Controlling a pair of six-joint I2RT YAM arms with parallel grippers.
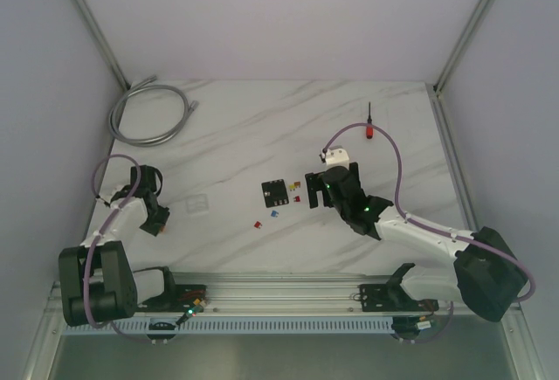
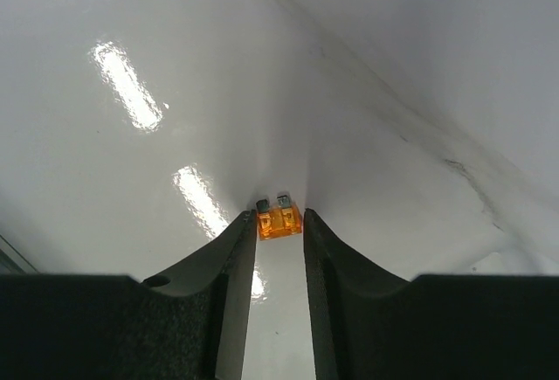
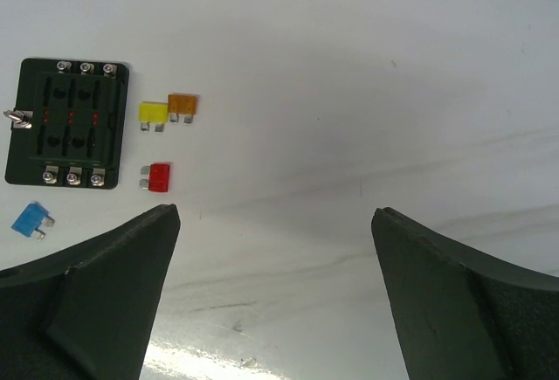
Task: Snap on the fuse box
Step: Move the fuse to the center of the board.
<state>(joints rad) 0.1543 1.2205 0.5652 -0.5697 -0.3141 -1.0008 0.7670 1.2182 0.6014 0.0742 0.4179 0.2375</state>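
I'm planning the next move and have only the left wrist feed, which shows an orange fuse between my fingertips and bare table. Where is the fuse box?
Observer: The fuse box lies mid-table between the arms, far from the left gripper and close to the right gripper.
Operator: Mine pinches the orange fuse. Does the right one hold anything?
Observer: No, its jaws stand wide open and empty.
Operator: Are there more fuses about?
Observer: Yes, loose beside the box: a yellow fuse, a second orange fuse, a red fuse and a blue fuse.
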